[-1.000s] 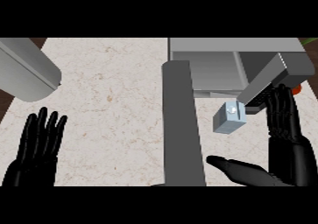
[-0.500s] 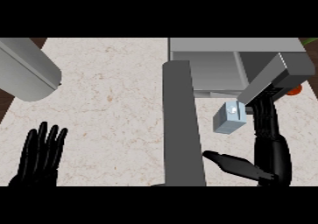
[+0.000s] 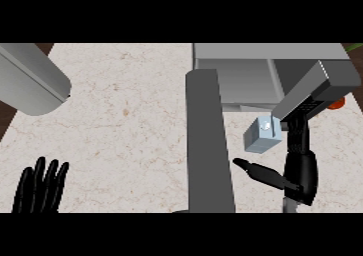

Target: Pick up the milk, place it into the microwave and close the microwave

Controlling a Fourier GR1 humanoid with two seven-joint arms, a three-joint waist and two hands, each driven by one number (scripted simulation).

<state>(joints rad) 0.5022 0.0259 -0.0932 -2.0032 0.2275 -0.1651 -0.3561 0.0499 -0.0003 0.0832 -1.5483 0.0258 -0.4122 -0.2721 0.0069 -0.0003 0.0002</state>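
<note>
The right hand (image 3: 300,167) is held flat, fingers straight and thumb spread wide to the left, with nothing gripped. The milk carton (image 3: 259,137) is seen upright on the counter (image 3: 125,130), just beside those fingers, between them and the open microwave door (image 3: 208,145), outside the microwave (image 3: 243,75). The left hand (image 3: 40,190) is rested open at lower left.

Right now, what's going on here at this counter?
The robot's right hand is at the milk, fingers straight along its right side and thumb spread out below, not closed round it. The milk stands on the counter in front of the microwave, whose door is open. The left hand rests open at lower left.
</note>
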